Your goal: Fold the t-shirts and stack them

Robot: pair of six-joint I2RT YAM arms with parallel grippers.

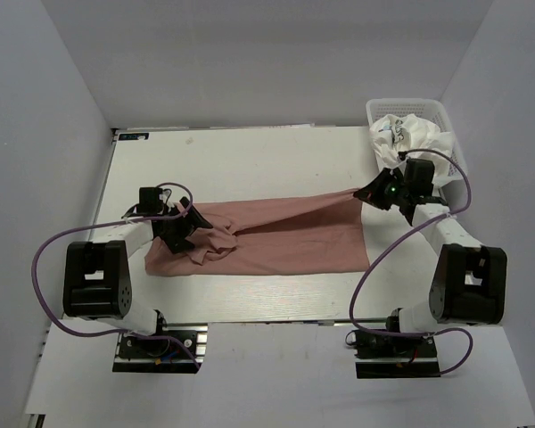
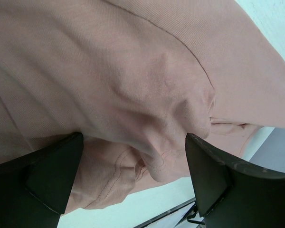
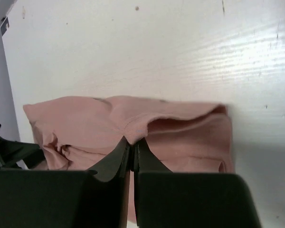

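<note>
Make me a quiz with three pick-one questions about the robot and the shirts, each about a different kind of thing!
1. Where is the white mesh basket in the overhead view?
A) at the far right
B) at the near left
C) in the middle, between the arms

2. What colour are the crumpled t-shirts in that basket?
A) green
B) white with dark print
C) blue

3. What is the right gripper doing?
A) standing wide open
B) holding the basket
C) pinching the edge of the pink t-shirt

Answers:
1 A: the overhead view shows it at the far right, beyond the right arm.
2 B: white cloth with dark marks bulges out of the basket.
3 C: its wrist view shows the fingers closed together on a fold of pink cloth.
</note>
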